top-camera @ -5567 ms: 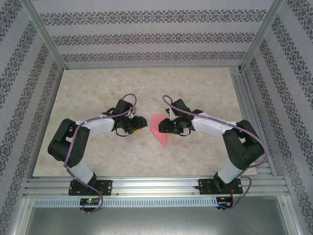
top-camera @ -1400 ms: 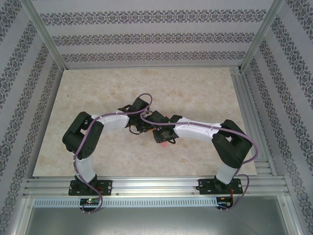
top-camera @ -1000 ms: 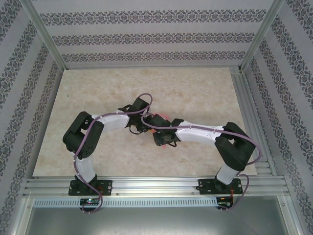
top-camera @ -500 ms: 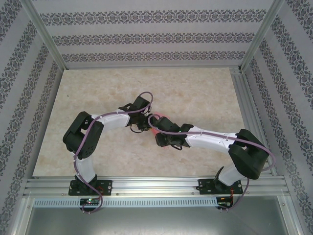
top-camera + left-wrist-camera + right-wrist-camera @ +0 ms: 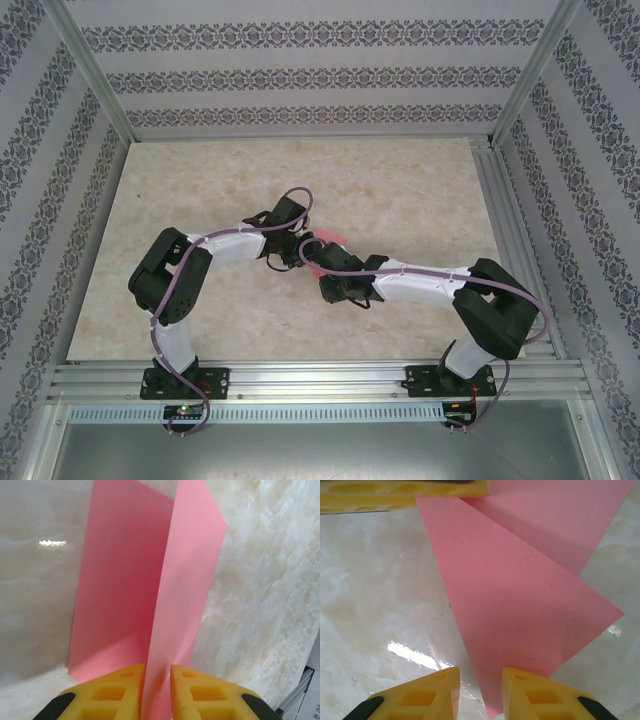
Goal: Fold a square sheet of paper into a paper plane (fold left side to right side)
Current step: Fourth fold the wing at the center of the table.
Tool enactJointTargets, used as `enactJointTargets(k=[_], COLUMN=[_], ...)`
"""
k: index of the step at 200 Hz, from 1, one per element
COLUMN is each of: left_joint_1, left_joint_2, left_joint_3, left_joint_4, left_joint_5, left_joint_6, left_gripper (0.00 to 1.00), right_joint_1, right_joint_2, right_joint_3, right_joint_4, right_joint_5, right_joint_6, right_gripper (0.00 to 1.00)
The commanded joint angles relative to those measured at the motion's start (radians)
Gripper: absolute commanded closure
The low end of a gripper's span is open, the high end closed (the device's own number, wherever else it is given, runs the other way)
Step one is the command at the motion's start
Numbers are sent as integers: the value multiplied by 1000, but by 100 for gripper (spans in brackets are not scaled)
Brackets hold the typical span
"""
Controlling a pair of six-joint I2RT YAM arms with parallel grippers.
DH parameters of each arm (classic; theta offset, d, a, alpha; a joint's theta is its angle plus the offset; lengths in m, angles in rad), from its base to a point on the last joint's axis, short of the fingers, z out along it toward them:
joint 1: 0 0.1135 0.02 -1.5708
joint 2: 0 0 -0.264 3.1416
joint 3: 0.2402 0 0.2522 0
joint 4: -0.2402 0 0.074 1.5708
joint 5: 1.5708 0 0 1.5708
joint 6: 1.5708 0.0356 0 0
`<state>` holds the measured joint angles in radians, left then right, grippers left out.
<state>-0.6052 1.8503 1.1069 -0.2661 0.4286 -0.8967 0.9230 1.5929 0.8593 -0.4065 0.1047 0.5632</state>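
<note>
Left pincer [image 5: 157,674] part open around raised paper sheet [image 5: 125,580], right pincer [image 5: 480,679] grip unclear, corner cropped.

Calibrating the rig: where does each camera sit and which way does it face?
Top external: above and behind, looking down at the table; left arm and right arm meet at the pink paper.
Left wrist: looks along the left gripper, part open around a raised paper flap.
Right wrist: looks down past the right gripper at the paper.
Shared: the paper.

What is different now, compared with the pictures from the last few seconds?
Both arms shifted a little, close together over the pink paper sheet. The left gripper moved in around one raised flap; the right gripper came over the sheet's tip. The sheet stayed mid-table.
</note>
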Motion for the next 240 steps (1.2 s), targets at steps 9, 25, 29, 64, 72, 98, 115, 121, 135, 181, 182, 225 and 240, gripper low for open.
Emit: enactJointTargets(k=[9,25,29,64,72,98,115,121,135,181,182,225,240], left_joint_1=[-15,-15,-15,-15,-15,-16,-16,-16,-17,-16,-16,-6,8], left_joint_2=[-9,-10,-10,-13,-13,-10,-8,-8,-11,-17,-18,-66,-86], left_joint_3=[30,28,28,28,27,28,30,30,27,27,27,76,87], left_joint_4=[-7,-10,-9,-10,-10,-11,-11,-10,-10,-11,-12,-87,-104], left_joint_5=[2,2,0,0,-2,-1,0,1,-1,-2,-3,-42,-49], left_joint_6=[-8,-9,-9,-10,-10,-10,-10,-10,-10,-8,-7,42,54], left_gripper=[77,77,77,77,77,77,77,77,76,72,72,58,53], right_joint_1=[11,11,11,11,11,13,13,14,14,17,16,17,17], right_joint_2=[27,39,43,60,63,66,70,71,73,84,84,90,87], right_joint_3=[1,9,11,22,26,30,32,36,37,42,42,31,21], right_joint_4=[12,7,6,1,-2,-4,-7,-9,-11,-10,-11,-3,4], right_joint_5=[33,34,35,48,52,64,69,71,73,70,68,55,53], right_joint_6=[1,-1,-1,-6,-6,-6,-7,-8,-8,-14,-14,-12,-8], right_gripper=[72,72,72,72,73,73,76,77,78,81,81,85,87])
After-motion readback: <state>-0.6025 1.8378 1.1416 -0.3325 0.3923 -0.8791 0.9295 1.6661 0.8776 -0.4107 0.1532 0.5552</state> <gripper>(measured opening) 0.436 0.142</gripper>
